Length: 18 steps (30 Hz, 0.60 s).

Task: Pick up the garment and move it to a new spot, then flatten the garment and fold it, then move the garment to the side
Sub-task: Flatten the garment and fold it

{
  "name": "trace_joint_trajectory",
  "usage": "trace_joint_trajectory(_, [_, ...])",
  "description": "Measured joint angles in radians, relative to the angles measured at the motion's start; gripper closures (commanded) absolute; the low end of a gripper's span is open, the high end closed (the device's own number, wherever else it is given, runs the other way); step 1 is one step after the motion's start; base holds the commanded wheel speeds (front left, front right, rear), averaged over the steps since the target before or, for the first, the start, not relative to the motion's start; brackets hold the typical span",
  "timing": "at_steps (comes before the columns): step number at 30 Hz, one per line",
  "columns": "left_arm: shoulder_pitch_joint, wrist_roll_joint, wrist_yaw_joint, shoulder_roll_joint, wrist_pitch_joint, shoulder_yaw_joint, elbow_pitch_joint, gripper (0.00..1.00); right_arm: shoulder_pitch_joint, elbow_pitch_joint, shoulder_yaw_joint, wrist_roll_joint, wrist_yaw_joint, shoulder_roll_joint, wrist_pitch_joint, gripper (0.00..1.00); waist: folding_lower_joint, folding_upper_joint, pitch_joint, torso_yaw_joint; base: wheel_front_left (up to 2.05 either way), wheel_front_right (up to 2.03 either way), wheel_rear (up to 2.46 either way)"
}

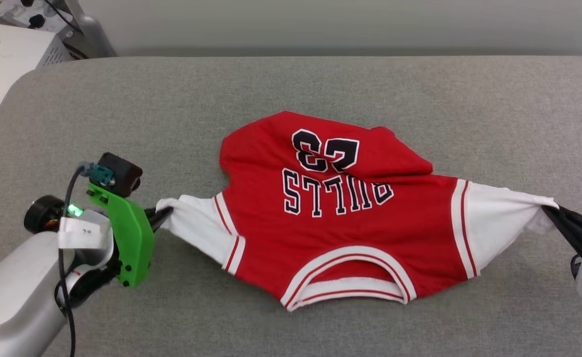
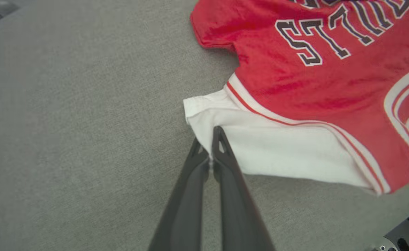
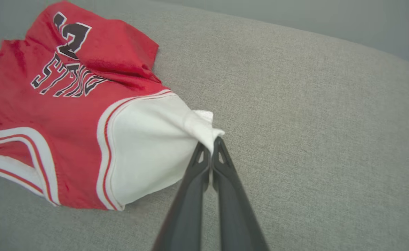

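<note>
The garment (image 1: 340, 228), a red jersey with white sleeves and black "BULLS" and "23" print facing up, lies spread on the grey surface with its neckline toward me. My left gripper (image 1: 164, 214) is shut on the cuff of the white sleeve at the left; in the left wrist view the closed fingertips (image 2: 209, 146) pinch that sleeve (image 2: 277, 153). My right gripper (image 1: 551, 212) is shut on the other white sleeve's edge, seen in the right wrist view as closed tips (image 3: 209, 146) pinching the sleeve (image 3: 148, 150). The jersey's far hem is rumpled and folded over at the right.
The grey padded surface (image 1: 122, 109) stretches wide around the garment. A white cabinet and cables (image 1: 8, 44) stand beyond its far left corner. A pale wall runs along the back.
</note>
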<state>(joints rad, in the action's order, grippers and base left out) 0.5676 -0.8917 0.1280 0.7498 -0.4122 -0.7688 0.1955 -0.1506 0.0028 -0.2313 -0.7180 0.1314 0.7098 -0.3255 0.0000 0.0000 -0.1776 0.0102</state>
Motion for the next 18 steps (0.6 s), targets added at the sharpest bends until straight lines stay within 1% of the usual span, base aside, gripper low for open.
trace_joint_trajectory(4, [0.027,0.001,-0.001,0.028,0.070,0.047,-0.086,1.00,0.000,-0.048,0.061,-0.013,0.000,0.005,0.004,1.00,0.0000,0.0000,0.032,0.008,0.00,0.00,0.00])
trace_joint_trajectory(7, [0.060,0.021,-0.029,0.041,0.122,0.092,-0.162,1.00,-0.003,-0.098,0.110,-0.015,0.000,0.010,0.019,1.00,0.0000,0.0000,0.054,0.012,0.00,0.00,0.00])
trace_joint_trajectory(10, [0.101,0.057,-0.053,0.047,0.147,0.118,-0.233,1.00,-0.022,-0.138,0.148,-0.006,0.000,0.021,0.032,1.00,0.0000,0.0000,0.069,0.014,0.00,0.00,0.00])
trace_joint_trajectory(14, [0.162,0.067,-0.076,0.030,0.185,0.152,-0.292,1.00,-0.071,-0.174,0.187,0.023,0.000,0.036,0.058,1.00,0.0000,0.0000,0.082,0.013,0.00,0.00,0.00])
trace_joint_trajectory(18, [0.223,0.104,-0.082,-0.002,0.197,0.157,-0.304,1.00,-0.127,-0.190,0.195,0.028,0.000,0.038,0.068,1.00,0.0000,0.0000,0.086,0.009,0.00,0.00,0.00])
